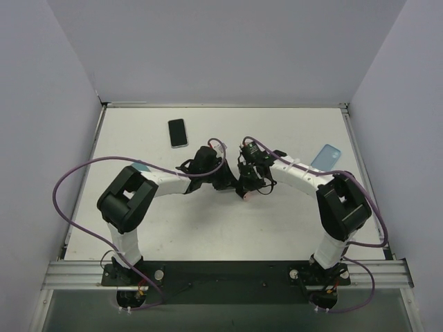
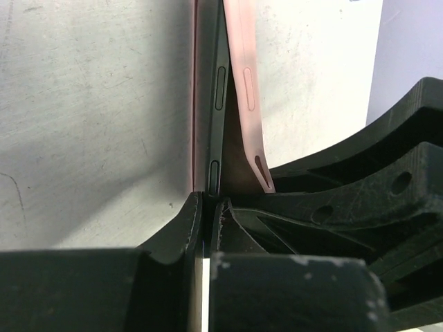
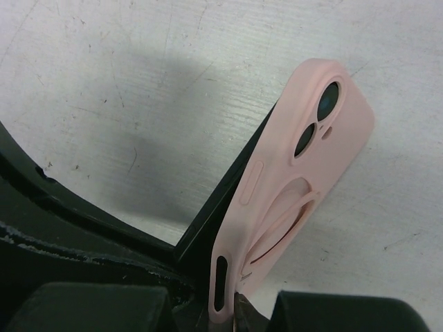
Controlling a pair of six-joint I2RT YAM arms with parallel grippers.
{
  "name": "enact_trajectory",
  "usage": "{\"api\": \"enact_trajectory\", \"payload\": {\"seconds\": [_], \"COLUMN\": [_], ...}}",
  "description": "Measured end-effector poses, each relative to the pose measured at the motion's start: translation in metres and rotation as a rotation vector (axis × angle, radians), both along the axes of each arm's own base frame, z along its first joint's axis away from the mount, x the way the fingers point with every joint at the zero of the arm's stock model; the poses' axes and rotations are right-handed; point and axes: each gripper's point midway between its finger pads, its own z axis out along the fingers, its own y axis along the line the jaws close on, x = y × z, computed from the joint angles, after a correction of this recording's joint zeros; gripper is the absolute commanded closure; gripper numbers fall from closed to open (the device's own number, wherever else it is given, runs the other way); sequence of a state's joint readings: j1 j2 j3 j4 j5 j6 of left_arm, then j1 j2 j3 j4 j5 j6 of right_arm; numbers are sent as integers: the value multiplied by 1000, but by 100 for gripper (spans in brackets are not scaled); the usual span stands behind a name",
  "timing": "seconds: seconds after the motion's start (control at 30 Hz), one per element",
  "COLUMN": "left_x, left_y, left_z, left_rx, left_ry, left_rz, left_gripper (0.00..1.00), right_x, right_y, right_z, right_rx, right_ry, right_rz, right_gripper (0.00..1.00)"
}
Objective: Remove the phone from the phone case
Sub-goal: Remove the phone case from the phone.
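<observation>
Top external: both arms reach in to the middle of the worktop [image 1: 208,232]. The left fingers [image 1: 230,181] and right fingers [image 1: 249,185] meet there on the phone case [image 1: 247,196], which from here is only a small pink patch.

Left wrist: we see the phone [image 2: 216,104] edge-on. It has a dark frame with two long side buttons, one above the other. The phone case [image 2: 243,83] splays off that side in a wedge, close against the frame at the far end and gaping toward the fingers. Its wall carries a raised button bump and an oblong slot. The left fingers [image 2: 192,225] are nearly together, pinching the phone's near end.

Right wrist: the case's back [image 3: 304,180] is matte pale pink with rounded corners. A raised camera surround shows two dark lenses on a diagonal, and a ring is moulded below it. The phone's dark edge [image 3: 221,200] shows beside the case's rim. The right fingers [image 3: 243,318] clamp the case's lower end.

A second phone [image 1: 178,132], with a dark screen, lies near the far edge, left of centre. A blue case [image 1: 328,156] lies by the right edge.
</observation>
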State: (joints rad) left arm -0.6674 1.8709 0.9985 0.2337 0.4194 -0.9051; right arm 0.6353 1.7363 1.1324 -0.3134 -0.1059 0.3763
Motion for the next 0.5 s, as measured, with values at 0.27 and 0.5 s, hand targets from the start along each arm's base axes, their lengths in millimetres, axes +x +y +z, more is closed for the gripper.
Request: {"api": "enact_trajectory", "payload": {"seconds": [0.27,0.5], "left_x": [-2,-7], "left_y": [0,8], "left_z": [15,45], "left_rx": [114,145], "left_ry": [-23,-39], "left_rz": [14,-1], "left_gripper": [100,100], "right_x": [-3,-7], "right_y": [-7,-2], "right_z": [12,39], "right_rx": [88,169], "right_ry": [38,-11], "right_rz": [-12,11], "right_gripper": [100,100]}}
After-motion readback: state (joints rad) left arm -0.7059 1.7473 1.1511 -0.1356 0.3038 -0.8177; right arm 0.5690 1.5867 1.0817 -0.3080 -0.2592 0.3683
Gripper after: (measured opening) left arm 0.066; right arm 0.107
